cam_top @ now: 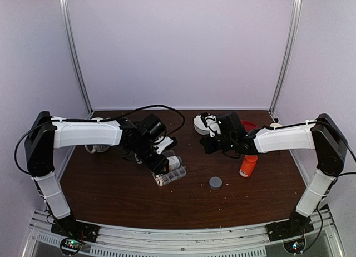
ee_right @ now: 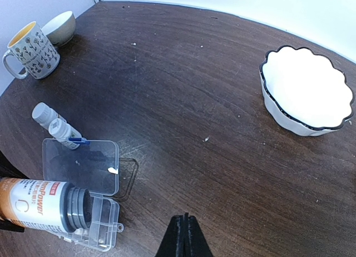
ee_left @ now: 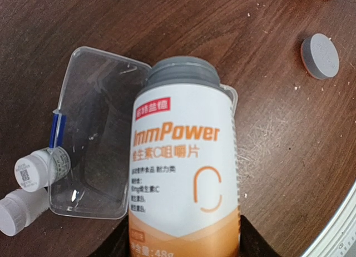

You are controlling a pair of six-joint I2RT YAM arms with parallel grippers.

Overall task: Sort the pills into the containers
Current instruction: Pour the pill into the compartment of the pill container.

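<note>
My left gripper [ee_left: 183, 243] is shut on a white-and-orange ImmPower bottle [ee_left: 183, 168]. The bottle is uncapped and tilted nearly flat, its grey mouth [ee_right: 78, 208] over the clear pill organizer [ee_right: 99, 226]. The organizer's lid [ee_left: 97, 134] lies open flat on the table. A few pale bits that may be pills [ee_right: 83, 233] show faintly in its compartments, and one whitish bit [ee_right: 112, 171] rests on the lid. My right gripper [ee_right: 186, 219] is shut and empty, hovering over bare table to the right of the organizer. From above, the organizer [cam_top: 171, 176] sits just below the left gripper [cam_top: 158, 157].
A grey cap [cam_top: 215, 182] lies right of the organizer. An orange bottle [cam_top: 248, 165] stands further right. Two tiny white bottles [ee_right: 53, 120] stand beside the lid. A scalloped white bowl [ee_right: 306, 95] sits at the back, with a mug [ee_right: 33, 48] and small bowl [ee_right: 60, 26] at far left.
</note>
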